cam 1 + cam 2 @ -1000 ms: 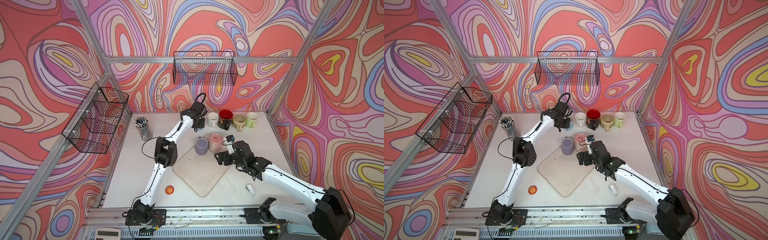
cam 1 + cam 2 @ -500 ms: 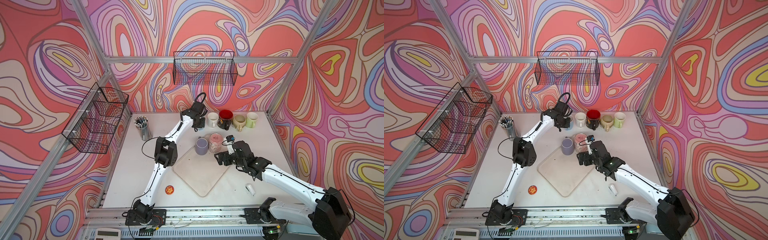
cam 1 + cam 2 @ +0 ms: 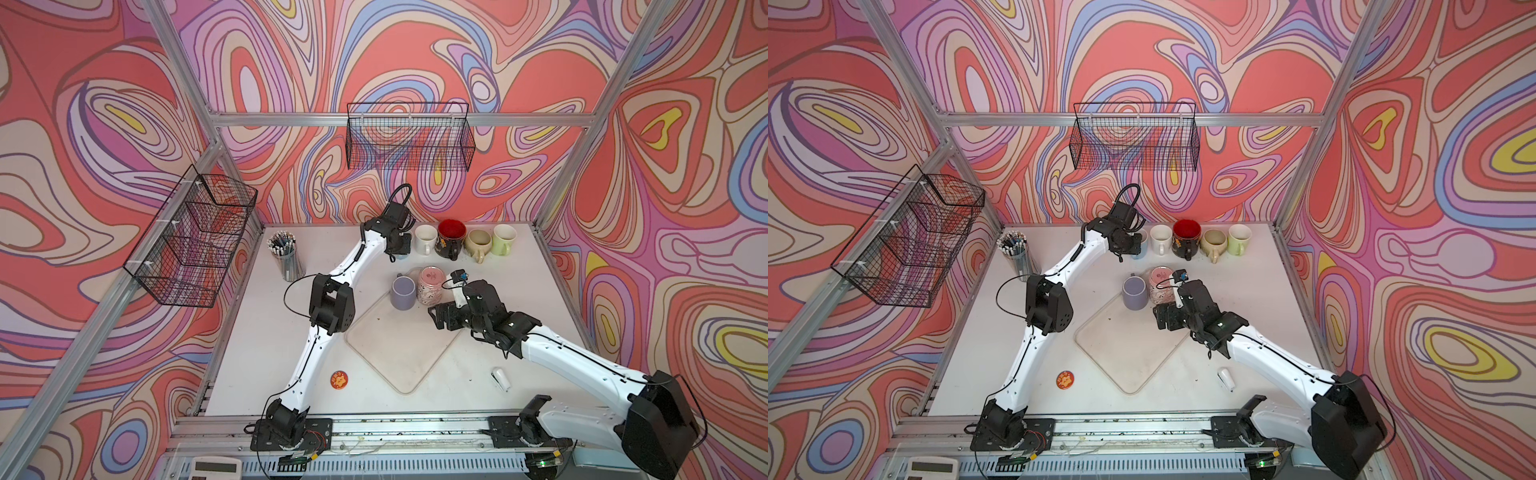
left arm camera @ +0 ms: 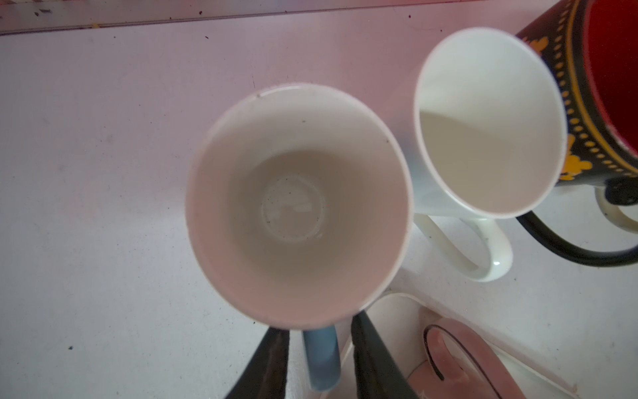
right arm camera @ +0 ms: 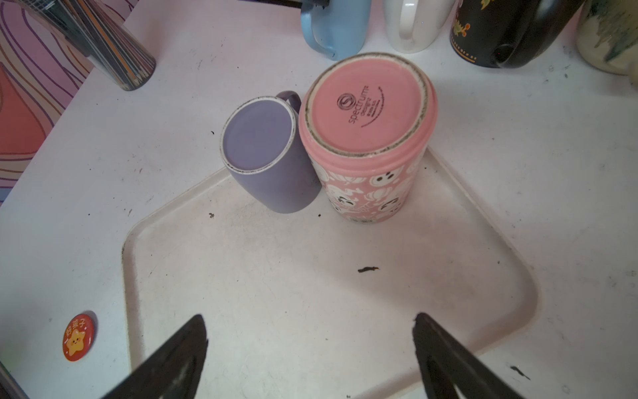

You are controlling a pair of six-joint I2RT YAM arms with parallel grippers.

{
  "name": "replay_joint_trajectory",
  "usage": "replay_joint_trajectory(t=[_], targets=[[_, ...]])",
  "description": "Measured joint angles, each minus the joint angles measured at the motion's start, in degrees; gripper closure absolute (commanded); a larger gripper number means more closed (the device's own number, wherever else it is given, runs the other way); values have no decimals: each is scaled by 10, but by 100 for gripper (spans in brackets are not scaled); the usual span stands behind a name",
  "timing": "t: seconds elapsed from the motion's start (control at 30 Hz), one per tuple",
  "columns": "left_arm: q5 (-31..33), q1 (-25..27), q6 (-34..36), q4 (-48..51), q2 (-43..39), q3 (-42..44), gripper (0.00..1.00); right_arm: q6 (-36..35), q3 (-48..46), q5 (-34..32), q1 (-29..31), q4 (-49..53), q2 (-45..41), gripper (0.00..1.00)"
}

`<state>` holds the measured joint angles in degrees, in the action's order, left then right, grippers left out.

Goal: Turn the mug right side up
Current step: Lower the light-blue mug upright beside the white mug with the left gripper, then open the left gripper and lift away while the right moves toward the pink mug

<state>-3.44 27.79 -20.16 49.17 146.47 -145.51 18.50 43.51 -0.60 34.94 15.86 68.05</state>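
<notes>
Pale-blue glazed ceramic mug with a white inside is seen standing mouth up on the table, just beyond the far corner of the rounded white plastic tray. Its handle is straddled by the left gripper, whose fingers are parted from it (a sliver of table shows on each side), so no grip is judged. The right gripper is held spread wide and empty over the tray's edge. Stiff, slick, breakable glaze is expected; the handle is judged the surest hold.

The tray's near half is left bare. No passage is offered between the purple mug and the pink mug, which touch
</notes>
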Motion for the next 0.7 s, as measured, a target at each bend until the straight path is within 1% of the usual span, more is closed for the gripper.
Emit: replay_joint_trajectory(t=[0.13, 0.3, 0.5, 0.7], targets=[[-9, -1, 0, -5, -2, 3, 58, 0, 16, -7, 0, 17, 0, 4], [-17, -1, -1, -17, -35, 47, 56, 1, 24, -14, 0, 43, -11, 4], [-25, -1, -1, -41, -122, 129, 54, 3, 46, -19, 0, 79, -28, 5], [-27, -1, 0, -72, -243, 235, 53, 4, 87, -44, 0, 127, -31, 5]])
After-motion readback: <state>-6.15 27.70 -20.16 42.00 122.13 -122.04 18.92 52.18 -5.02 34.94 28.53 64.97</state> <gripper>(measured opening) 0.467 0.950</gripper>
